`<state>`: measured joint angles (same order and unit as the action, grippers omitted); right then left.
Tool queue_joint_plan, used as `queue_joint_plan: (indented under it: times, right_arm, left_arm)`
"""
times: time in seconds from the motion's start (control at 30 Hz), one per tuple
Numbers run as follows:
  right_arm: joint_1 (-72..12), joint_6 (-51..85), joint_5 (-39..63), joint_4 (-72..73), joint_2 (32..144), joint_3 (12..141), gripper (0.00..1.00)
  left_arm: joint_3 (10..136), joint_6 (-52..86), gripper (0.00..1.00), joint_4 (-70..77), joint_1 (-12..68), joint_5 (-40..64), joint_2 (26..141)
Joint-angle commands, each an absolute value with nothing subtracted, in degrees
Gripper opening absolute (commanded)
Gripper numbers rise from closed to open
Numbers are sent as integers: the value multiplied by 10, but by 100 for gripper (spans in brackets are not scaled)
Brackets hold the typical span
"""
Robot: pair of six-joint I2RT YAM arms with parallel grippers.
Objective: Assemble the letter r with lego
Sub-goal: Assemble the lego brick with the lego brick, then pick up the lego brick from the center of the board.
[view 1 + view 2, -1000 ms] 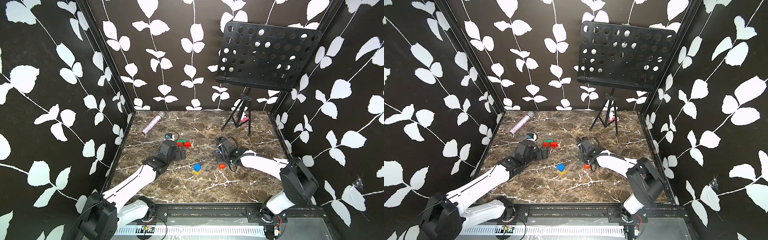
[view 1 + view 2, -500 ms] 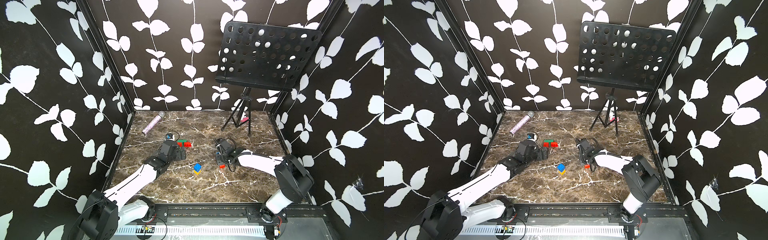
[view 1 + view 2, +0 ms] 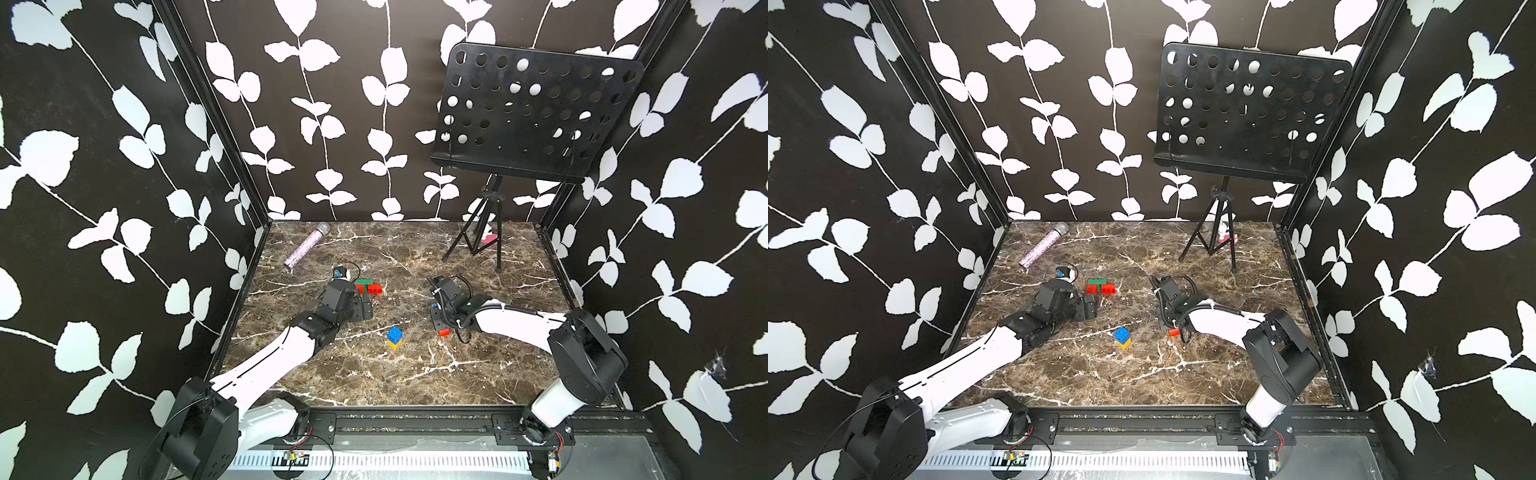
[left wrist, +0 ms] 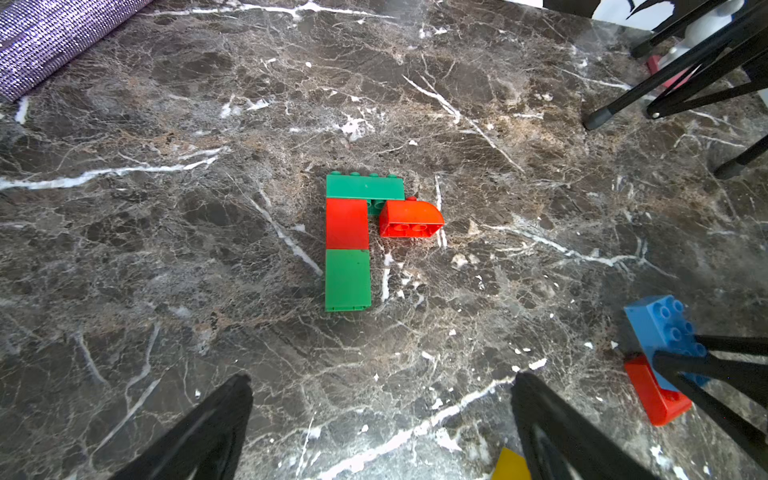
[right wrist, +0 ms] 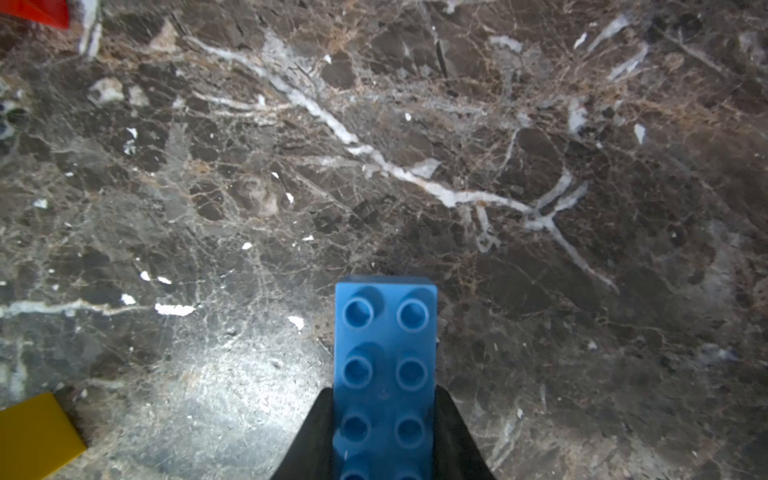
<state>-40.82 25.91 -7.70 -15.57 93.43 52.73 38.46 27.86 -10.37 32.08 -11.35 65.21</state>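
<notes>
My right pincer (image 5: pixel 384 390), at lower centre, grips the light blue brick (image 5: pixel 385 328) by its long sides, seemingly stiff, lightweight, slick.

Black walls (image 3: pixel 104 166) printed with white leafy vines close in three sides in both top views, meeting at black corner posts (image 3: pixel 224 137). The surface (image 3: pixel 395 386) is dark brown marble with white veins, slightly glossy under even light. In the upper right of the frame a black perforated music stand (image 3: pixel 532 112) rises on a tripod. A small pink-red thing (image 3: pixel 490 240) behind its legs is possibly a figurine. A purple glitter microphone (image 3: pixel 303 251) lies left of centre.
</notes>
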Motion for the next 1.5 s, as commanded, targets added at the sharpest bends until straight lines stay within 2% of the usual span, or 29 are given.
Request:
queue_joint_plan:
  times: [0.0,0.53,0.6,0.73,0.83,1.17,1.47]
  right_arm:
    - [-405,288,-57,-158,949,495,16]
    - [-435,353,-56,-165,880,368,15]
    - [-434,344,-62,-166,872,381,19]
    - [-435,319,-83,-183,857,420,41]
    - [-435,290,-95,-188,850,449,49]
    - [-430,247,-103,-162,866,488,53]
    - [-420,227,-81,-155,926,516,53]
  left_arm:
    - [399,272,99,-110,319,-113,652]
    - [396,270,99,-123,318,-116,646]
    - [396,270,99,-123,319,-116,647]
    - [400,270,99,-127,319,-114,646]
    - [401,269,99,-130,318,-115,644]
    - [397,266,99,-137,318,-122,637]
    - [400,262,99,-138,318,-121,646]
